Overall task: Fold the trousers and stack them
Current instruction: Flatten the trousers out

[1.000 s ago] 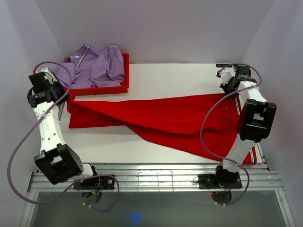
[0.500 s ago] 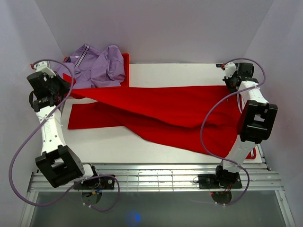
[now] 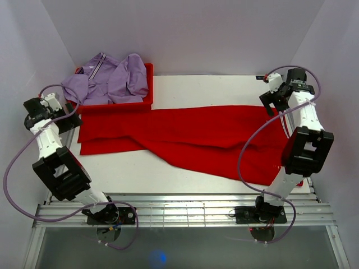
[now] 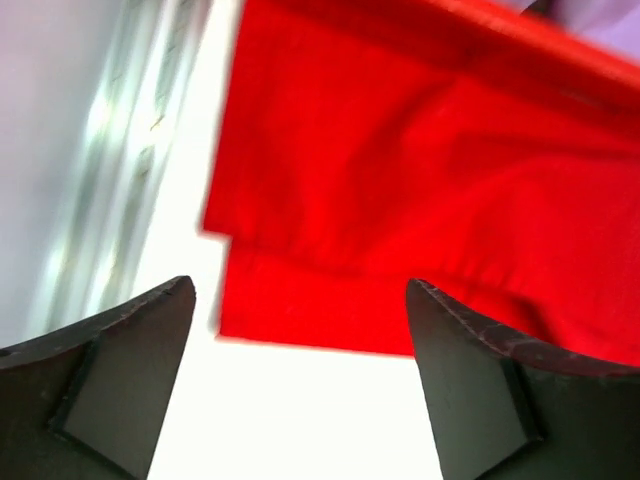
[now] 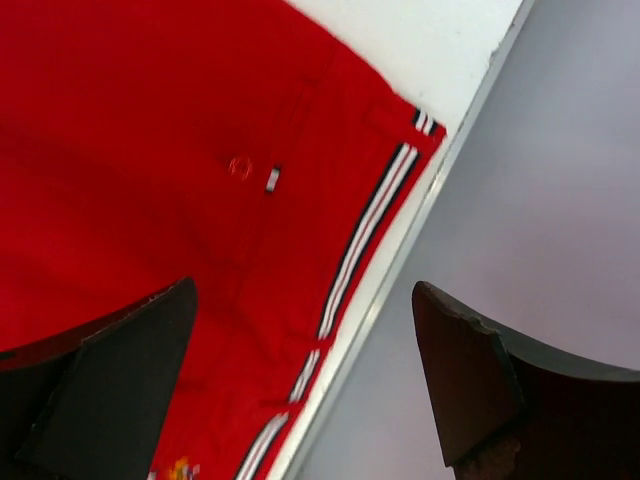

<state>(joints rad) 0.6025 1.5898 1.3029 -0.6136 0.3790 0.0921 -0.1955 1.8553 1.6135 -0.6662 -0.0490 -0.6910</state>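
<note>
1. My left gripper (image 4: 300,290) and right gripper (image 5: 305,290) are both spread, holding nothing.
2. The red trousers (image 3: 196,137) lie across the table (image 3: 213,87), cuffs at 9 o'clock, waistband at 3.
3. I judge them soft, light and floppy; I'd pinch cuffs and waistband corners.
4. The waistband hugs the 3 o'clock edge; the tray (image 3: 129,105) crowds 11; room lies toward 6.

The trousers (image 4: 400,180) seen between the left fingers (image 4: 110,380) are of matt red cloth, softly creased. Between the right fingers (image 5: 100,390), made of dull dark plastic chipped at the edges, a woven striped trim (image 5: 370,230) is seen. The tabletop (image 5: 440,50) beyond is smooth and matt.
</note>
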